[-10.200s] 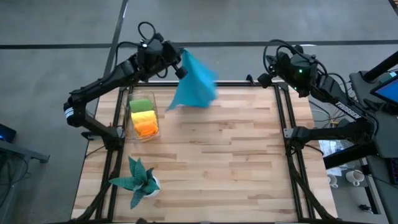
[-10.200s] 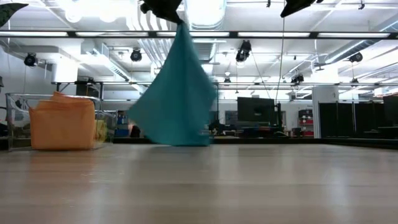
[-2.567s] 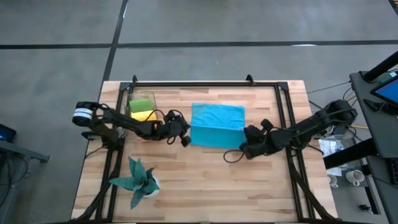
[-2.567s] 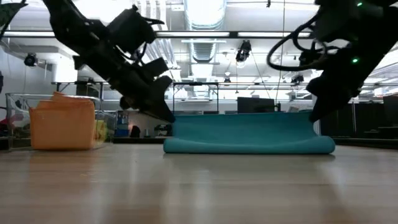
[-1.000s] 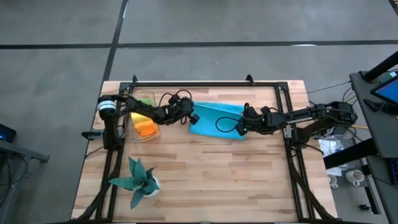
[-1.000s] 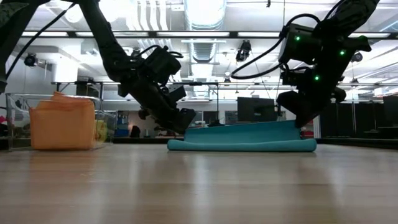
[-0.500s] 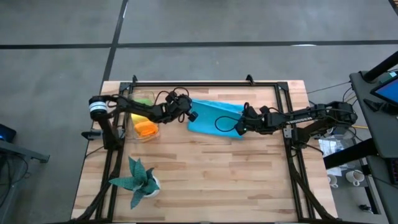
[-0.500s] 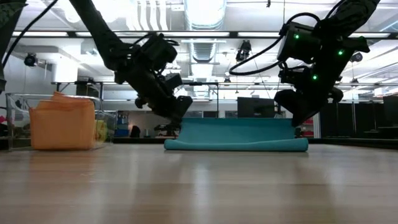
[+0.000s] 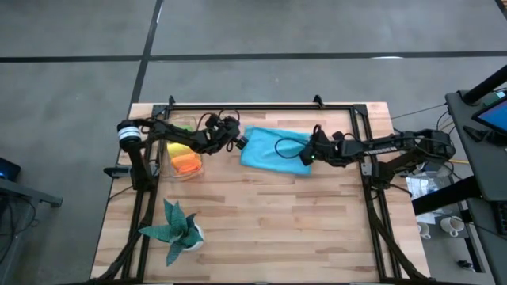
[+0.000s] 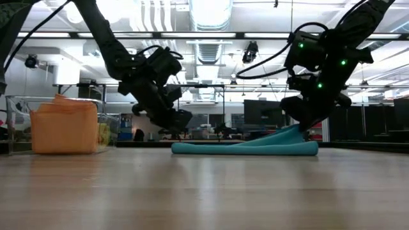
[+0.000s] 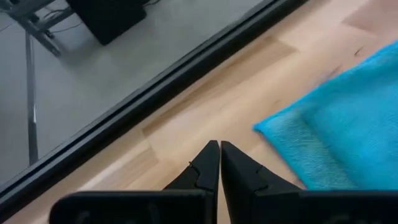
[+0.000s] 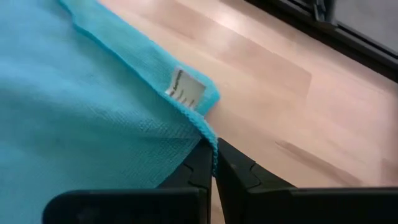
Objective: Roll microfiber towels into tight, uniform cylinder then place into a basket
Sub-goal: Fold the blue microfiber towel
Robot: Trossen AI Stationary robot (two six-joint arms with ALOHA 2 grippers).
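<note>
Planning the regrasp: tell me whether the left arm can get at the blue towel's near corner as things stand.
Probably yes. The left end effector hovers shut beside the blue towel, whose corner lies flat on bare table, nothing between; it must open first.

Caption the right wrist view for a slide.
Right gripper, shut, pinches the edge of the bright blue microfiber towel near its white tag over the light wooden table.

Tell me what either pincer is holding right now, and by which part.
The right pincer pinches the blue towel by its edge beside the white tag. The left pincer is shut on nothing.
</note>
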